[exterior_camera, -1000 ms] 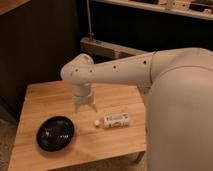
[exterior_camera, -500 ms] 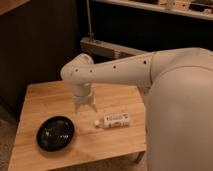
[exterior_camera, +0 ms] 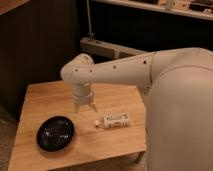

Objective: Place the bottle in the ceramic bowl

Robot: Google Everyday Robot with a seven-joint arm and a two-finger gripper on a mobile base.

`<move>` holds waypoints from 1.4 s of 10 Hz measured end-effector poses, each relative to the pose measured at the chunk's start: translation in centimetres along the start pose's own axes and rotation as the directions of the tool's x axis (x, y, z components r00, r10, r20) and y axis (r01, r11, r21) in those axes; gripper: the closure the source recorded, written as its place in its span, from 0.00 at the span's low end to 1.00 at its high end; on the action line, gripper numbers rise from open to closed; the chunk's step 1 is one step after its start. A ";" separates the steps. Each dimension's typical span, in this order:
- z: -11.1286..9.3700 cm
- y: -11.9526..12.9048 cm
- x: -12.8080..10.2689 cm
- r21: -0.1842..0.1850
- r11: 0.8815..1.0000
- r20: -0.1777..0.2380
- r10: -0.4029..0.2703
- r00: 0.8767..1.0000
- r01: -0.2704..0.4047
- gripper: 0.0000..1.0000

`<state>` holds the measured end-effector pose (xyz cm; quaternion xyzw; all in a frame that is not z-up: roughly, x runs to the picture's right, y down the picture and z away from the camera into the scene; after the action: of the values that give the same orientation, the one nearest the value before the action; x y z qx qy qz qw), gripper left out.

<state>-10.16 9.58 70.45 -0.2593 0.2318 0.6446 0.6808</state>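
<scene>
While the bottle (exterior_camera: 114, 120) lies sideways on the worktop (exterior_camera: 45, 95), the tool (exterior_camera: 85, 107) hangs well above and to the left of it.
Its jaws stand apart, empty; the cap points toward the ceramic bowl (exterior_camera: 55, 133).

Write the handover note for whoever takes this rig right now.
The gripper is open and empty, pointing down over the table.
The bottle lies on its side to the right of the gripper, cap toward the ceramic bowl.
The ceramic bowl sits front left with nothing in it.
Done: nothing yet.
Left: grasp the bottle, carry it to the ceramic bowl, release.
</scene>
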 end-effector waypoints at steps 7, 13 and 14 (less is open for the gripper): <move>0.2 -0.2 0.0 -0.004 1.000 0.002 0.012 1.000 -0.012 0.35; 2.4 -11.3 -5.1 -0.058 0.991 0.081 0.123 0.989 -0.119 0.35; 3.3 -14.6 -6.6 -0.058 0.985 0.077 0.164 0.984 -0.159 0.35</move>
<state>3.91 6.23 77.98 -0.2308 0.2072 0.7136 0.6282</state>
